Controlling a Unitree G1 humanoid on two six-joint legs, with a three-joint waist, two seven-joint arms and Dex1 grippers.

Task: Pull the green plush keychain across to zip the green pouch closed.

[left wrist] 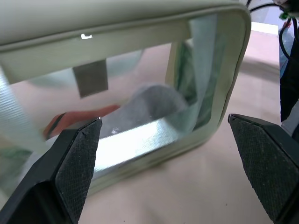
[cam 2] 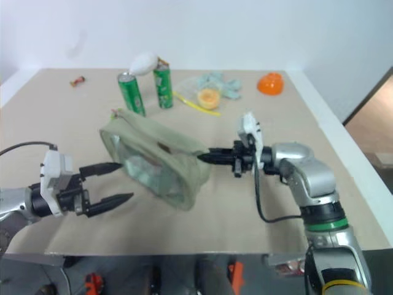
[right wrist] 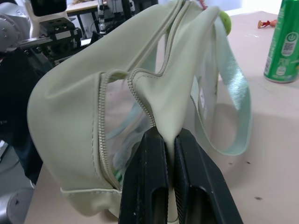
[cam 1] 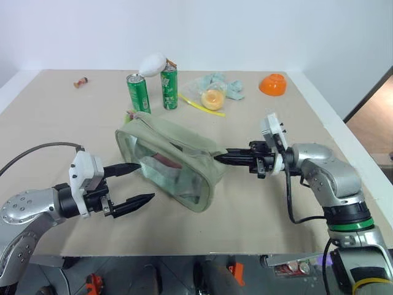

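My right gripper (right wrist: 169, 140) is pinching the green pouch (cam 1: 178, 157) at its near end. The green plush keychain (right wrist: 225, 21) hangs at the pouch's far end, toward the cans. My left gripper (cam 1: 138, 183), spread wide beside the pouch, is nearer.

Two green soda cans (cam 1: 152, 91), an orange bowl (cam 1: 272, 84) and a small toy (cam 1: 80, 82) on the table (cam 1: 55, 123)

left hand (cam 1: 136, 183): fingers spread wide, pointing level and rightward, forearm low | right hand (cam 1: 220, 158): fingers pinched shut on the green pouch (cam 1: 178, 153) fabric, pointing left, elbow bent
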